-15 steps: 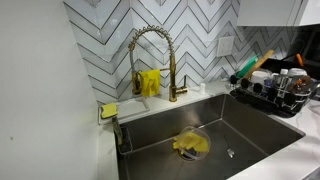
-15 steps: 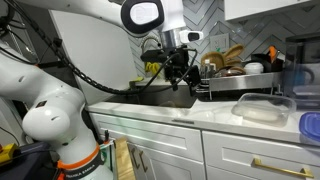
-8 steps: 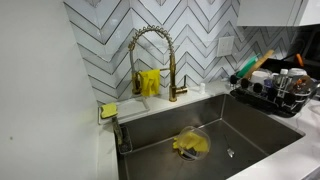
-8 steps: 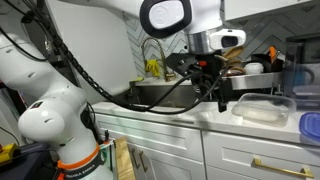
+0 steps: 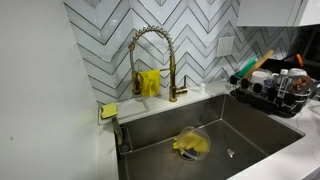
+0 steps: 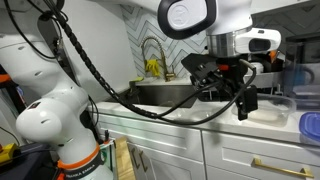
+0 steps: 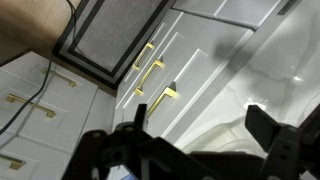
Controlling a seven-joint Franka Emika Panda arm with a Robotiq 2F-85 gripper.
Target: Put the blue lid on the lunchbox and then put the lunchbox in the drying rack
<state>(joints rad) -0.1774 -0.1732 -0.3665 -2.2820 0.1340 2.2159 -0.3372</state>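
Observation:
The clear lunchbox sits open on the white counter to the right of the sink. It also shows in the wrist view, below and between my fingers. My gripper hangs just over its left edge, open and empty; in the wrist view the jaws stand wide apart. The blue lid lies at the counter's far right edge. The black wire drying rack stands beside the sink, loaded with dishes; in an exterior view it is partly hidden behind my arm.
A steel sink holds a yellow cloth at the drain. A gold faucet rises behind it. White cabinet fronts with gold handles run below the counter.
My arm has swung to the right, and the gripper has come down over the counter at the lunchbox. The sink view is unchanged.

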